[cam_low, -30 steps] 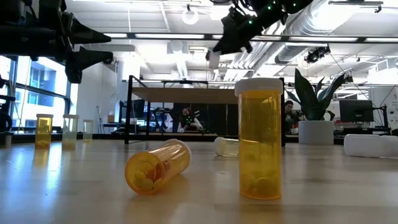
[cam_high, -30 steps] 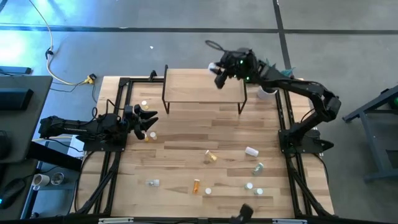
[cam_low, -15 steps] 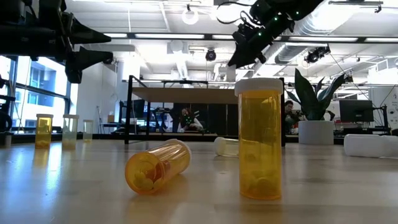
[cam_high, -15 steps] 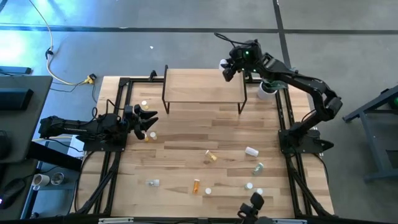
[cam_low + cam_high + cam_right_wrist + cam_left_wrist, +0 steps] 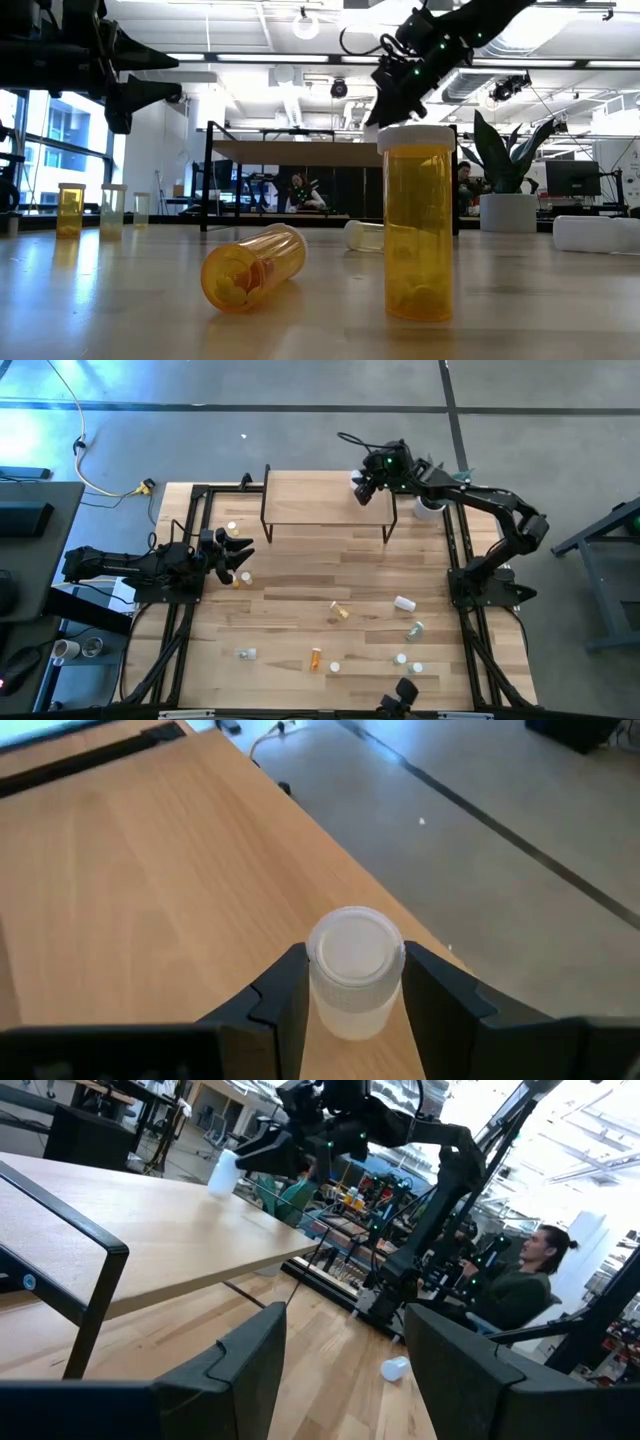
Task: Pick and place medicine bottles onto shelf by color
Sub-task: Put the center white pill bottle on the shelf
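My right gripper [image 5: 362, 488] is shut on a small white bottle [image 5: 353, 972] over the far right corner of the light-wood shelf [image 5: 325, 500]. The bottle also shows in the left wrist view [image 5: 222, 1172], close above the board. My left gripper [image 5: 238, 555] is open and empty at the table's left side, beside two tiny bottles [image 5: 240, 577]. Several more bottles lie or stand on the table's near half, among them a lying orange one [image 5: 340, 612], a white one [image 5: 403, 603] and a greenish one [image 5: 415, 628]. My right gripper pinches the white bottle's side wall [image 5: 325, 1005] just below its cap, one finger [image 5: 285, 995] on each side. The fingers slant down from the table's right. The bottle stands about upright, cap up, at the shelf's far right corner. I cannot tell whether its bottom touches the board.
In the low view an upright orange bottle [image 5: 417, 222] and a lying one [image 5: 253, 267] stand close to the camera. A white pot [image 5: 428, 508] sits just past the shelf's right end. The rest of the shelf board is bare. A person [image 5: 520, 1285] sits beyond the table.
My right gripper has carried the white bottle from the shelf's far edge toward the table's right and then down, closer to the board at the far right corner. The bottle stays in its fingers.
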Available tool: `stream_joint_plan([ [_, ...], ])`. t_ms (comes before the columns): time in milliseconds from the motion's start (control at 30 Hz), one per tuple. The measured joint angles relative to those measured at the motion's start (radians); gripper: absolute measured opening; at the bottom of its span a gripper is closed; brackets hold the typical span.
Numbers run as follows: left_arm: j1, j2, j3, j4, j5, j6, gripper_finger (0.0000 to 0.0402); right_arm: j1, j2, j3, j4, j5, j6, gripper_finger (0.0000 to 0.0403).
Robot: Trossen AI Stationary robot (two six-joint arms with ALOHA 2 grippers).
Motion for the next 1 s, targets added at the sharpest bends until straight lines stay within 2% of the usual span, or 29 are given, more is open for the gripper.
stream_joint_plan([
  [700,0.000,0.000,0.000,-0.005,0.000,0.000,0.0195,-0.002,0.048,0.000,0.042,-0.001,0.032,0.0130],
  [1000,0.000,0.000,0.000,-0.004,0.000,0.000,0.0195,-0.002,0.049,0.000,0.038,0.030,0.037,0.0161],
])
